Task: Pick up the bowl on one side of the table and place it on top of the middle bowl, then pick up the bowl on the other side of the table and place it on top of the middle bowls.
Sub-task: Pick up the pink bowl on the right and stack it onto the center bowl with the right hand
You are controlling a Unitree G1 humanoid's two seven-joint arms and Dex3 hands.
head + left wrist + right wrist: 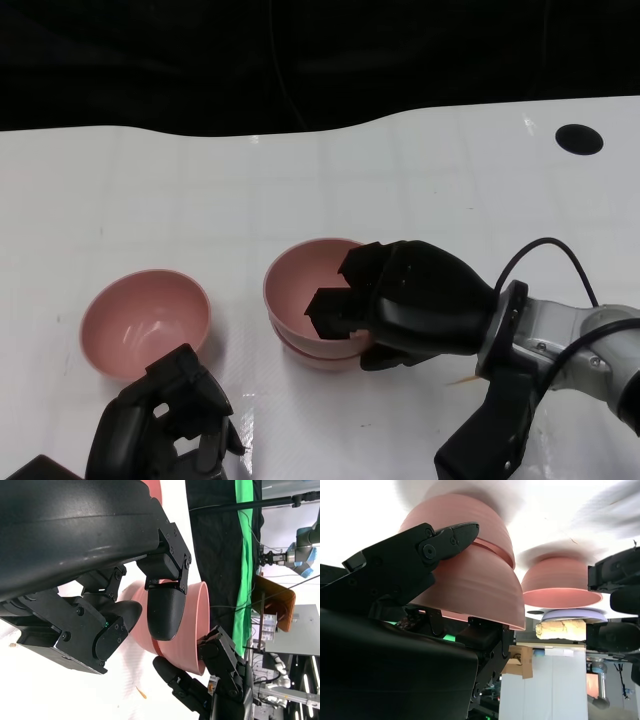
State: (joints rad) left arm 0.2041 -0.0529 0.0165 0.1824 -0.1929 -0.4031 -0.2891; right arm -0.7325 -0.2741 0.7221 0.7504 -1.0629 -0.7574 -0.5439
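White table [420, 170], black backdrop along the far edge. Dark round mark [579, 139] at far right of the table.

Middle: two pink bowls nested, the top bowl [305, 285] sitting in the middle bowl [318, 355], whose rim shows just beneath. Right hand [400, 300] at the stack's right side, grasping the top bowl by its rim: fingers [328, 308] reach inside the bowl, the rest of the hand outside the wall. Right wrist view agrees, one finger [435, 542] lying over the outer wall.

Left: a single pink bowl [145, 322], upright, well apart from the stack.

Left hand [175, 425] near edge, just beside the left bowl on its near side, fingers closed and nothing in them. Cannot tell whether it touches the bowl.
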